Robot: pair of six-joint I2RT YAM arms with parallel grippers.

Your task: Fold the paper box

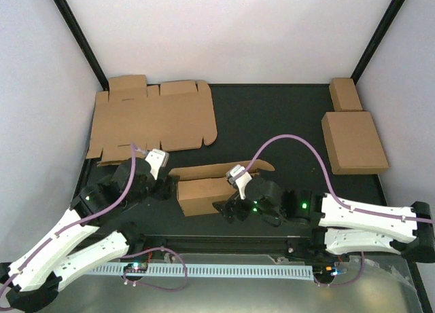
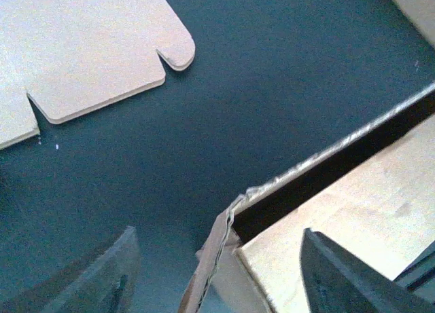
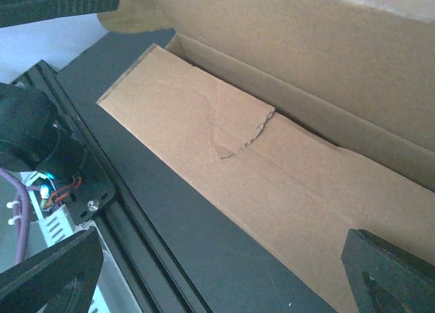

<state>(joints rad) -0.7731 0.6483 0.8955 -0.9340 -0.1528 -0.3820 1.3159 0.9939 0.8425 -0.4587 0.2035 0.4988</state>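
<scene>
While the half-folded paper box (image 1: 204, 194) sits in the middle of the bench (image 1: 272, 116) between both arms, its left corner looks frayed and one panel creased. Our left fingers (image 2: 102, 279) stand part-open astride that corner, holding nothing; our right fingers (image 3: 394, 272) gape wide, empty. We judge a pinch here could crush the corner or shove the unsecured box.
</scene>
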